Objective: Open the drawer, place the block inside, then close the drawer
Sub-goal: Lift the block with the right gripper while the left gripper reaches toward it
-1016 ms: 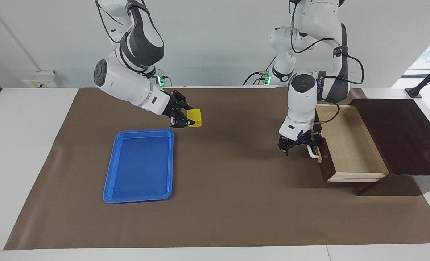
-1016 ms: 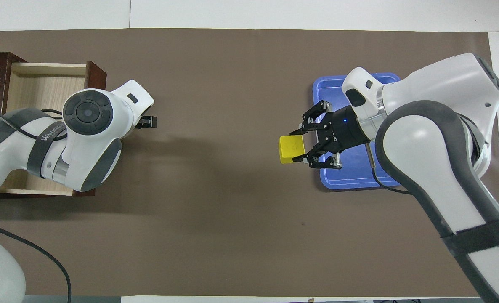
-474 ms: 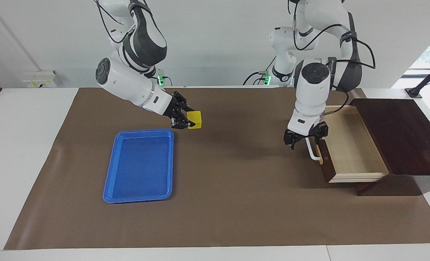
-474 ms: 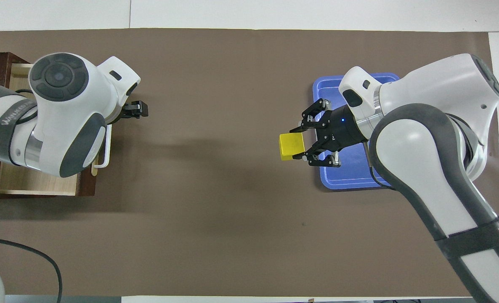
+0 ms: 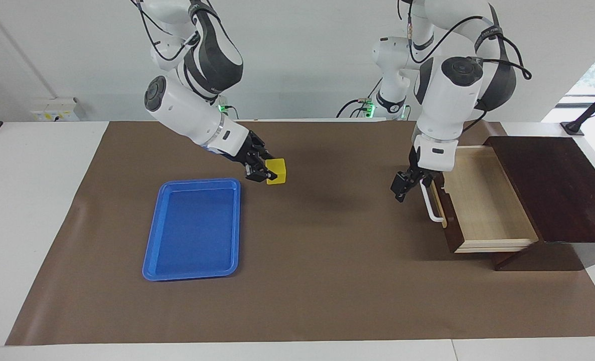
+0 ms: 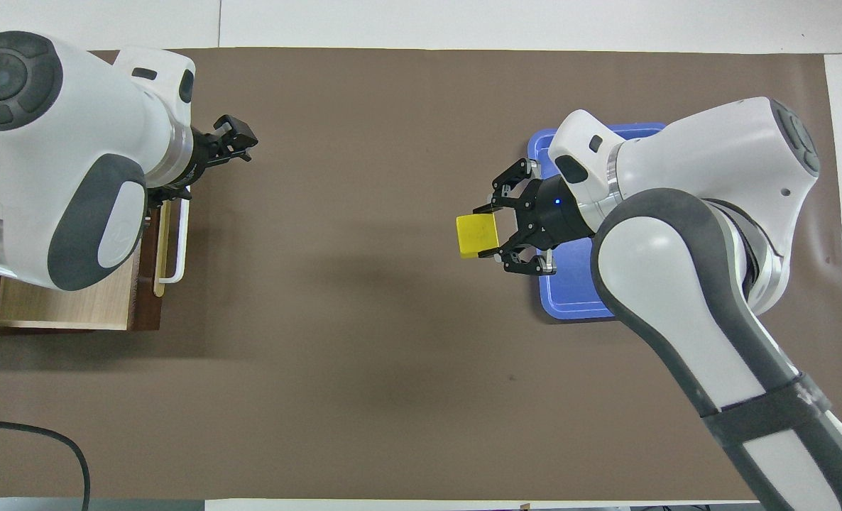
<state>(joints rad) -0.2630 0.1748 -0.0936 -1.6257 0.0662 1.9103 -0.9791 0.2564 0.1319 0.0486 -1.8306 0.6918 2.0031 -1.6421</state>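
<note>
The drawer (image 5: pixel 480 200) stands pulled out of its dark brown cabinet (image 5: pixel 553 185) at the left arm's end of the table, its pale inside empty. Its white bar handle (image 5: pixel 430 203) is free. My left gripper (image 5: pixel 400 186) hangs in the air over the mat just in front of the handle, apart from it. In the overhead view the left gripper (image 6: pixel 235 136) shows past the handle (image 6: pixel 179 241). My right gripper (image 5: pixel 265 171) is shut on the yellow block (image 5: pixel 277 171) and holds it above the mat beside the blue tray. The block (image 6: pixel 476 235) also shows from above.
The flat blue tray (image 5: pixel 192 228) lies empty on the brown mat (image 5: pixel 317 260) toward the right arm's end. In the overhead view the right arm covers much of the tray (image 6: pixel 570 294). A black cable (image 6: pixel 52 433) lies near the left arm's base.
My left gripper has come off the handle and risen, swinging upward in front of the open drawer. My right gripper has carried the block a little toward the drawer's end of the table.
</note>
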